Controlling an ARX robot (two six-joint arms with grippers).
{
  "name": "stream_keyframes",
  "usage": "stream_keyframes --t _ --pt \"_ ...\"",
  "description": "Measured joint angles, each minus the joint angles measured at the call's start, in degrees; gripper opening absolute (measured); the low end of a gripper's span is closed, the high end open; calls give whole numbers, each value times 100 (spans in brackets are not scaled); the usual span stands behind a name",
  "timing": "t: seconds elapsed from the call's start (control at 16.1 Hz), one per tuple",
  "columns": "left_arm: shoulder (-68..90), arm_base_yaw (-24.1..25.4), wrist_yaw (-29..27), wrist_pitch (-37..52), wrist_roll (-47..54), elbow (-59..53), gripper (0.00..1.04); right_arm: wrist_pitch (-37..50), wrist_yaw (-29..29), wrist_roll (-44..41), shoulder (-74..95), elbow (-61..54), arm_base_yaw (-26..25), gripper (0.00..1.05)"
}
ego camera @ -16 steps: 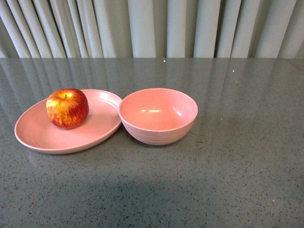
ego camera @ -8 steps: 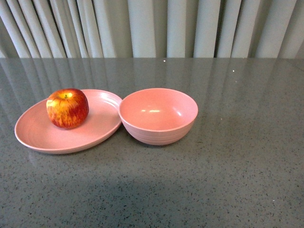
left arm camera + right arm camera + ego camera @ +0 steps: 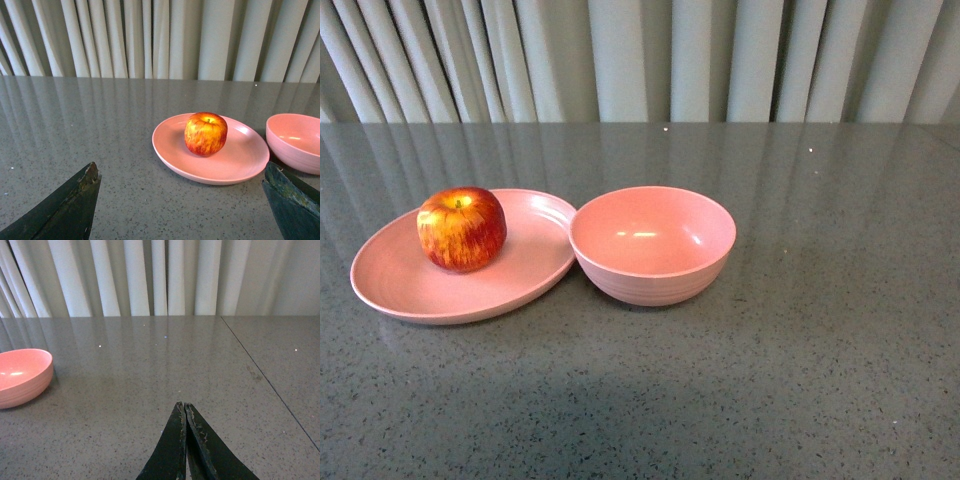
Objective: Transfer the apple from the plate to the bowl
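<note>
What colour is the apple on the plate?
The apple is red, streaked yellow-orange, yellow on top; clearest in left wrist view.

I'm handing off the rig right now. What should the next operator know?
Left gripper: open, empty, facing the apple.
Right gripper: shut, empty, over bare table, with the bowl off to one side.
Apple sits upright on the plate; the bowl, close beside the plate, is empty.
Done: nothing yet.
Left: grasp the apple, lift it, set it in the bowl.
</note>
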Motion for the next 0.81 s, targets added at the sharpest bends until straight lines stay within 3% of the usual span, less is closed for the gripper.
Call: stream_keyframes --t 0.19,0.25,0.43,0.81 --pt "0 0 0 -2 -2 0 98 31 -2 0 -15 0 0 2" --pt "0 0 2 -2 -2 0 98 28 -2 -2 -15 0 0 8" --pt "0 0 0 -2 -2 0 98 28 -2 -2 -15 0 0 44" --pt "0 0 0 -2 -2 0 98 28 -2 0 -15 0 0 99"
